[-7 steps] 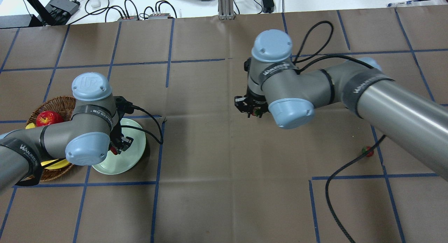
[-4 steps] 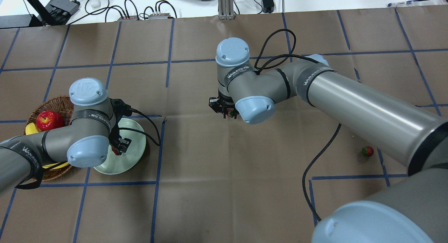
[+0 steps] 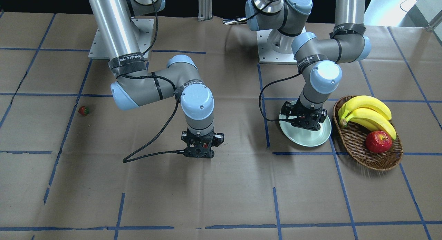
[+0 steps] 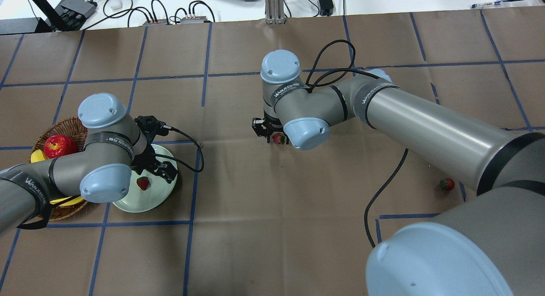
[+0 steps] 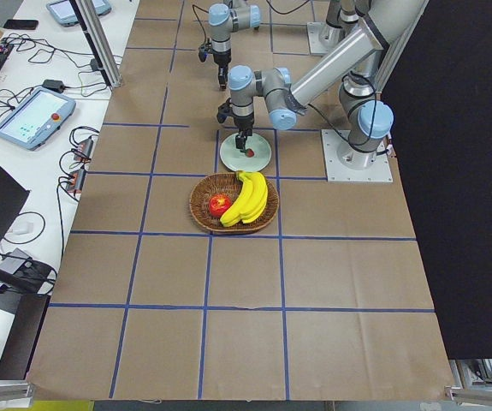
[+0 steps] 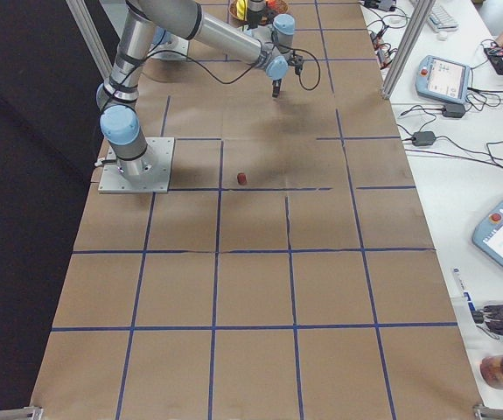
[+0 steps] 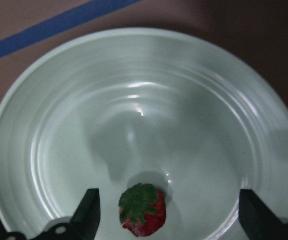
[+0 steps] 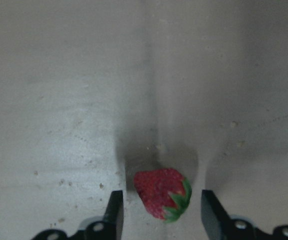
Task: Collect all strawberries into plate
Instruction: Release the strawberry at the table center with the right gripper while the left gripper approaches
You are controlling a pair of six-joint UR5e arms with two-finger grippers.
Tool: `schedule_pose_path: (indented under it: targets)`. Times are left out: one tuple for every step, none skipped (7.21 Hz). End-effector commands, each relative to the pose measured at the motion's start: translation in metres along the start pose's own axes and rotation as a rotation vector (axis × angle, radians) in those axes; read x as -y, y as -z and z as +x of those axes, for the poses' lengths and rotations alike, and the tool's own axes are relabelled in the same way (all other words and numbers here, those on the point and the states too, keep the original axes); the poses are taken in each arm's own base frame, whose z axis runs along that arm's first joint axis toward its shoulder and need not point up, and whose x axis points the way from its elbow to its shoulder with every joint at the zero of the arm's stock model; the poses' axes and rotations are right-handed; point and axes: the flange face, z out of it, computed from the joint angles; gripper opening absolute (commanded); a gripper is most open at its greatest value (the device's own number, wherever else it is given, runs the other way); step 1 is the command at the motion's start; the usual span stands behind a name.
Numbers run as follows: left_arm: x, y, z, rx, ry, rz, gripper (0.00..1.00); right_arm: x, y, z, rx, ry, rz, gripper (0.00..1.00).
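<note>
**One berry on the plate, two out on the paper**

The left gripper (image 7: 168, 200) hangs low over the plate (image 7: 144, 115), jaws spread wide. A strawberry (image 7: 142, 209) lies loose on the glaze between them, touching neither finger. Just beside the plate, on the robot's left, sits the wicker basket (image 3: 359, 148) with bananas (image 3: 366, 110) and an apple (image 3: 378, 142). Mid-table, the right gripper (image 8: 163, 205) is down near the brown paper (image 4: 272, 228), jaws apart around a second strawberry (image 8: 161, 194). That berry seems to rest on the paper, clear of both fingers. A third strawberry (image 4: 447, 184) lies alone, well off to the right.
</note>
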Motion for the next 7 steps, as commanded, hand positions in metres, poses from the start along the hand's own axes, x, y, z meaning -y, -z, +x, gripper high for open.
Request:
schedule_pose_path:
  targets:
    - [0.014, 0.01, 0.017, -0.103, 0.063, 0.07, 0.99, -0.006, 0.058, 0.016, 0.002, 0.016, 0.008, 1.0]
    - [0.022, 0.015, 0.023, -0.102, 0.081, 0.079, 0.99, -0.007, 0.085, 0.041, -0.014, 0.03, 0.001, 1.0]
    - [0.031, 0.026, 0.051, -0.123, 0.091, 0.105, 0.99, 0.0, 0.114, 0.086, -0.04, 0.041, -0.03, 1.0]
    - [0.043, 0.037, 0.083, -0.152, 0.151, 0.125, 0.99, 0.003, 0.122, 0.142, -0.087, 0.077, -0.048, 1.0]
    - [0.056, 0.048, 0.12, -0.163, 0.241, 0.136, 0.99, -0.009, 0.124, 0.191, -0.1, 0.086, -0.051, 1.0]
    - [0.072, 0.055, 0.155, -0.172, 0.306, 0.143, 0.99, -0.027, 0.131, 0.242, -0.092, 0.098, -0.044, 1.0]
    - [0.095, 0.052, 0.187, -0.183, 0.36, 0.14, 0.99, -0.045, 0.129, 0.297, -0.081, 0.121, -0.047, 1.0]
